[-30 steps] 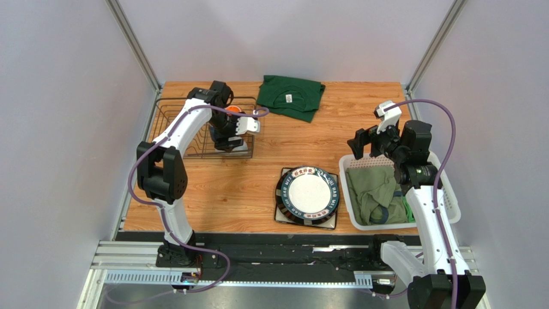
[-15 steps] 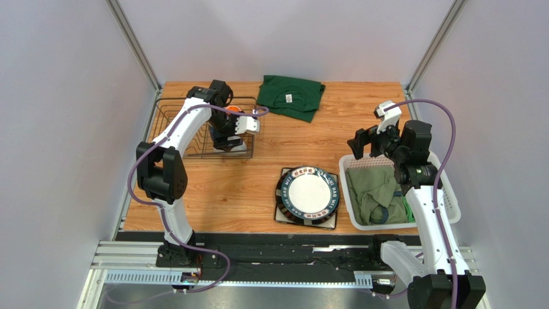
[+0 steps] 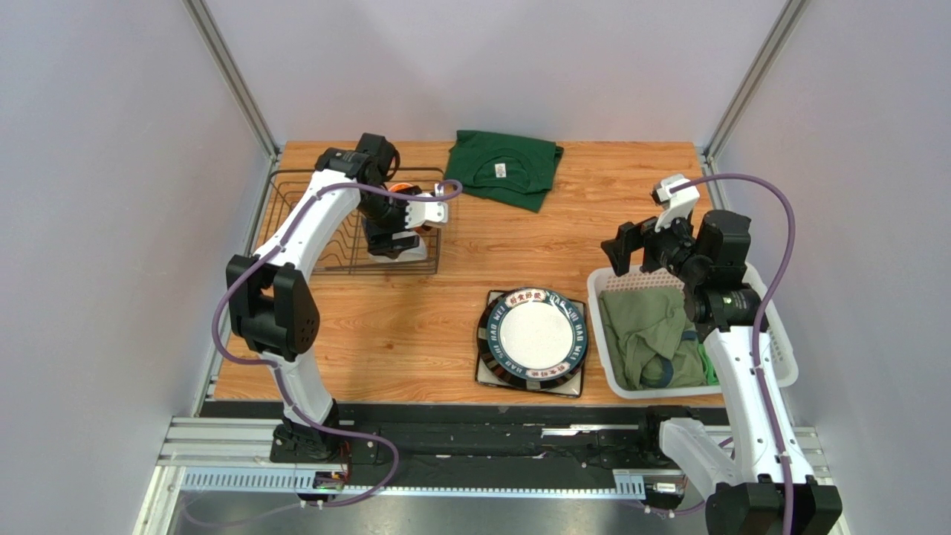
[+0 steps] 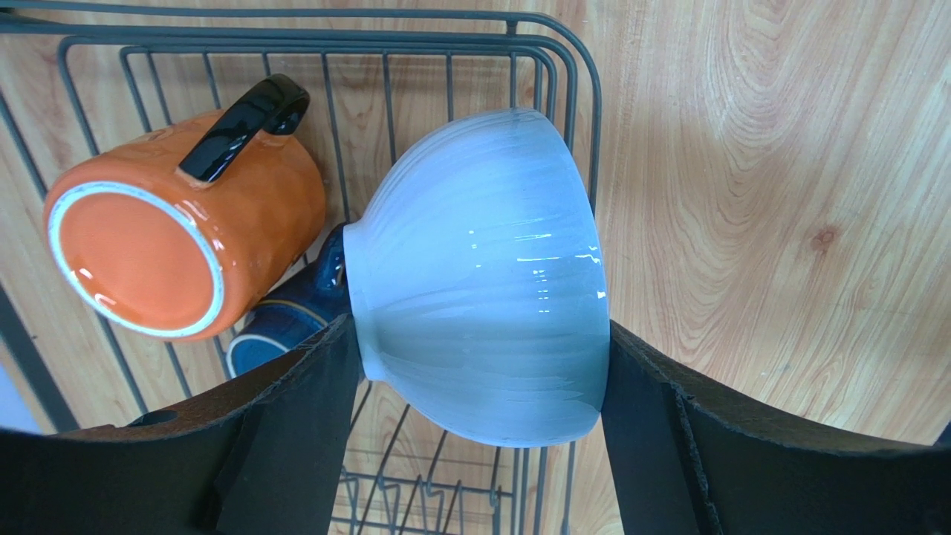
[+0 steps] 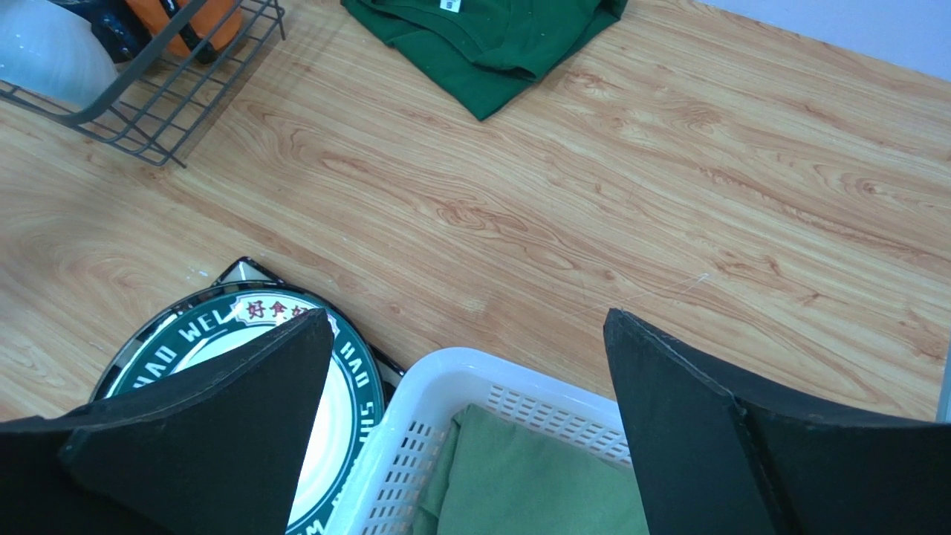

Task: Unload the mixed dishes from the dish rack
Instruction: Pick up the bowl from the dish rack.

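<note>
— So, what's nearest the bases?
— The round dark-rimmed plate (image 3: pixel 534 338), stacked on other dishes (image 3: pixel 447 301) just beside the white laundry basket (image 5: pixel 469 379). The right hand (image 5: pixel 463 334) hangs above the basket's rim, spread wide and holding nothing.
— And farther back?
— The left hand (image 4: pixel 474 334) clamps the small white bowl (image 4: pixel 480 256) over a corner of the dish rack (image 4: pixel 558 67). The orange mug (image 4: pixel 167 234) and dark blue mug (image 4: pixel 279 323) lie inside. A green shirt (image 3: pixel 505 167) lies beyond.

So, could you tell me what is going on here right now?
The left end effector is shut on the bowl at a corner of the rack; the orange mug and blue mug lie in it. The round plate is already out, beside the white basket. The right end effector hangs open over that basket's rim.
</note>
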